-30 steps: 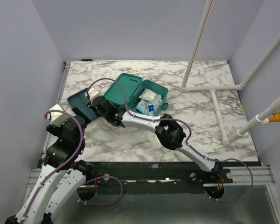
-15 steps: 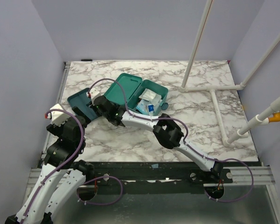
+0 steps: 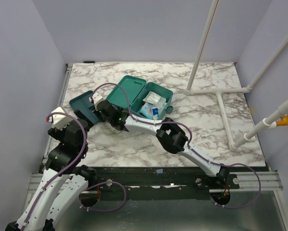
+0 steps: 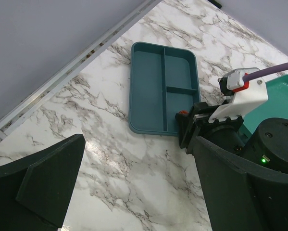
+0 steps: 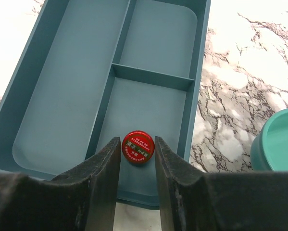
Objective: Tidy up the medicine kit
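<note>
We see the medicine kit (image 3: 144,98) on the marble tabletop (image 3: 201,120), mid-rear, lid thrown open to its left, packets (image 3: 152,105) inside. The darker compartment tray (image 5: 71,82) lies flat just left of the kit. The right gripper (image 5: 136,147) reaches over the tray's near right compartment, jaws opening to let go of a small red round tin (image 5: 137,144) at the tips. We can't tell if the tin touches the tray floor. The left gripper (image 4: 134,192) hangs above bare tabletop near the tray, jaws spread wide, holding nothing.
</note>
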`<act>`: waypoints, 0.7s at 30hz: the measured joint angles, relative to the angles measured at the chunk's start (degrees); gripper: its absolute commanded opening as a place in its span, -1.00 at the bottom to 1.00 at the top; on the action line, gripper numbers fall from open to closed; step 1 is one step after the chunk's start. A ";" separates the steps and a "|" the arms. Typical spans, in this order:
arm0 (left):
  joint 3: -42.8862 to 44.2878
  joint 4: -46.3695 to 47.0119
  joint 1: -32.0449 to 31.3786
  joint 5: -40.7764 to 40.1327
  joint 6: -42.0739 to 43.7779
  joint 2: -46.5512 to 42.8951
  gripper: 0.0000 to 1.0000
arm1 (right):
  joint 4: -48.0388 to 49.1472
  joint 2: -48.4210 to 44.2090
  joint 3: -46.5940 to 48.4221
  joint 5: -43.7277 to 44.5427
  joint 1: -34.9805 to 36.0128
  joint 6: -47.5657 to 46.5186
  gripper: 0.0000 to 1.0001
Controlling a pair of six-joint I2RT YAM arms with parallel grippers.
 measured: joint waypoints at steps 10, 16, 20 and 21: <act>0.00 0.00 0.00 0.02 0.00 0.02 0.97 | -0.28 0.00 -0.24 -0.15 0.00 -0.24 0.03; 0.00 0.02 0.02 0.02 0.02 0.00 0.97 | 0.09 -0.48 -1.51 -0.52 0.00 -0.24 0.05; 0.00 0.04 0.04 0.04 0.02 0.00 0.97 | 0.07 -1.81 -3.63 -0.85 0.00 -0.26 0.07; 0.00 0.04 0.04 0.04 0.02 0.00 0.97 | -0.02 -2.29 -4.35 -0.96 0.00 -0.31 0.07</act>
